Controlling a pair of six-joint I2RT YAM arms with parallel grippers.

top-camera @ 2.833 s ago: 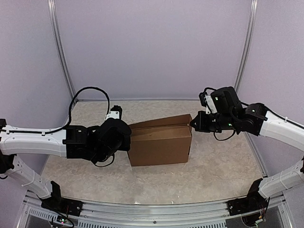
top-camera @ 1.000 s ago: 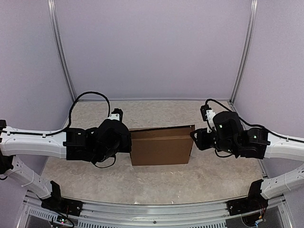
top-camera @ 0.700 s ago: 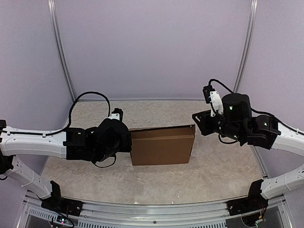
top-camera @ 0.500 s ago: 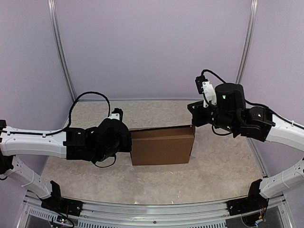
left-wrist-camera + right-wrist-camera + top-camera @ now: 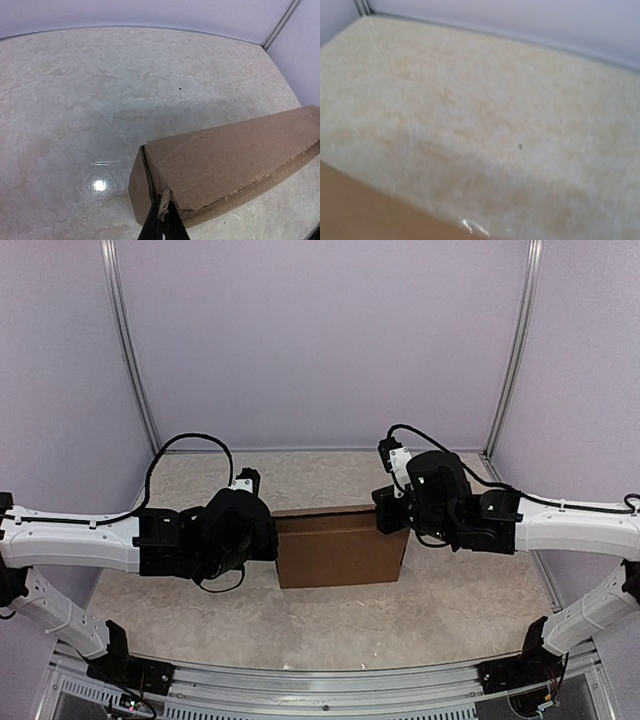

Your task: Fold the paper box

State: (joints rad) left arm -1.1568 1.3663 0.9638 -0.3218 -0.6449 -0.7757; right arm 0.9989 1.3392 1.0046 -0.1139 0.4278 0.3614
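The paper box (image 5: 340,552) is a closed brown cardboard box standing in the middle of the table. My left gripper (image 5: 163,212) is at its left end, with both dark fingers shut on a small torn cardboard tab at the box's corner (image 5: 165,200). In the top view the left wrist (image 5: 240,530) hides that grip. My right gripper (image 5: 388,512) sits at the box's top right rear edge, and its fingers are hidden by the wrist. The right wrist view is blurred and shows only the table and a strip of the box (image 5: 365,215), no fingers.
The beige marbled table (image 5: 450,590) is closed in by lilac walls with metal posts (image 5: 505,370) at the back corners. A metal rail (image 5: 320,680) runs along the near edge by the arm bases. A black cable (image 5: 190,445) loops above the left arm.
The right arm lifted away from the box's right end and swung left onto its top right edge. The lid, raised earlier, now lies flat. The left arm has dipped slightly.
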